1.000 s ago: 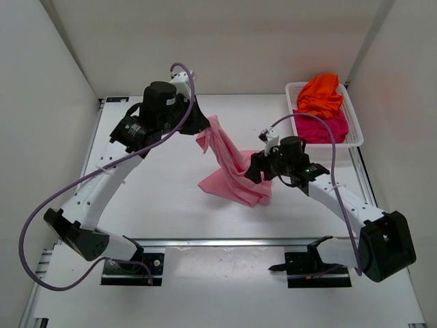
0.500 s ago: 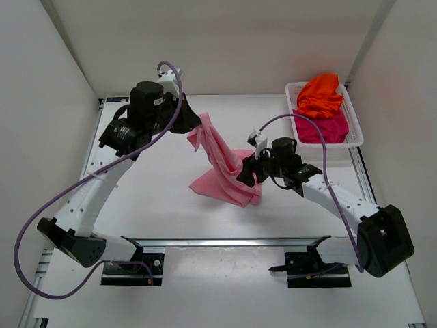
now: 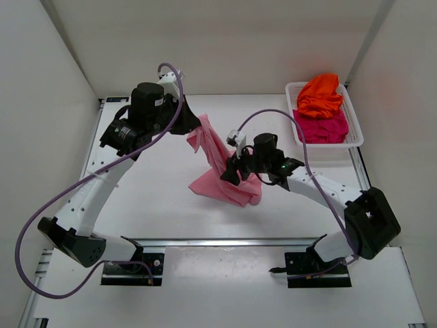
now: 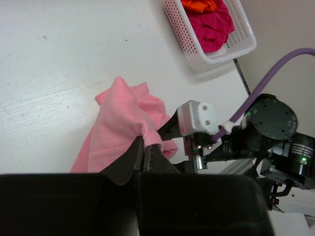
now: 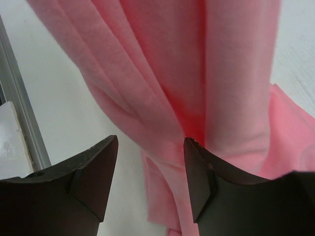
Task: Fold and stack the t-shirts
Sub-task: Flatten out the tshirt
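Note:
My left gripper (image 3: 194, 127) holds the light pink t-shirt (image 3: 222, 175) up by one edge, its fingers (image 4: 143, 143) shut on a pinch of cloth. The shirt hangs in folds and its lower part rests on the table. My right gripper (image 3: 229, 171) is at the hanging cloth, low down. Its jaws (image 5: 150, 143) stand open with a pink fold (image 5: 197, 78) between and just past the tips, not pinched. The orange t-shirt (image 3: 319, 94) and the magenta t-shirt (image 3: 321, 128) lie in the basket at the back right.
A white mesh basket (image 3: 356, 134) stands at the table's back right corner, also seen in the left wrist view (image 4: 197, 55). Purple cables loop off both arms. White walls close the table on three sides.
My right gripper has moved left into the hanging pink shirt and its jaws have narrowed a little. The left gripper shifted slightly left with the shirt, then held still.

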You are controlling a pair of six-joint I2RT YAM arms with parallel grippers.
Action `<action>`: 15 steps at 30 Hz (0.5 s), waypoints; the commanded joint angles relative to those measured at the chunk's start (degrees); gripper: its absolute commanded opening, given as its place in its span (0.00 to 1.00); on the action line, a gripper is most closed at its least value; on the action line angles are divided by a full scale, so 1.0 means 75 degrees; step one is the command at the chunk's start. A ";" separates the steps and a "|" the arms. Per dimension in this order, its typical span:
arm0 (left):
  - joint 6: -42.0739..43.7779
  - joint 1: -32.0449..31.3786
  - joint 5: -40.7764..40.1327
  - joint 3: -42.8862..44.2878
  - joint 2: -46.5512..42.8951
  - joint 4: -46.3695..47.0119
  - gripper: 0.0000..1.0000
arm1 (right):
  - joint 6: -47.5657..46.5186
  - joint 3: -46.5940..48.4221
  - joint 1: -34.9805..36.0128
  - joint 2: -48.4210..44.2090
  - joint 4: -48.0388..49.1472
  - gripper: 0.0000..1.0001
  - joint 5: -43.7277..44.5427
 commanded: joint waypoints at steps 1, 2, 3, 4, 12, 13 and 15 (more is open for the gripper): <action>0.0038 0.0055 0.0079 0.0026 -0.0216 0.0174 0.00 | -0.0297 0.0359 0.0112 0.0396 0.0333 0.54 -0.0060; 0.0003 0.0089 0.0114 0.0038 -0.0193 0.0186 0.00 | -0.0367 0.0383 0.0100 0.0421 0.0309 0.55 -0.0037; 0.0037 0.0113 0.0102 0.0050 -0.0204 0.0128 0.00 | -0.0402 0.0267 0.0146 0.0456 0.0332 0.53 0.0056; 0.0049 0.0113 0.0102 0.0015 -0.0170 0.0162 0.00 | -0.0345 0.0242 0.0170 0.0515 0.0367 0.53 0.0115; 0.0026 0.0300 0.0242 -0.0044 -0.0286 0.0291 0.00 | 0.0171 0.0066 -0.0158 0.0715 0.0134 0.00 0.1051; 0.0038 0.0312 0.0266 -0.0114 -0.0286 0.0314 0.00 | 0.0195 0.0136 -0.0193 0.0645 0.0017 0.00 0.1216; 0.0119 0.0382 0.0395 -0.0126 -0.0391 0.0373 0.00 | 0.0242 0.0195 -0.0262 0.0470 -0.0380 0.00 0.1485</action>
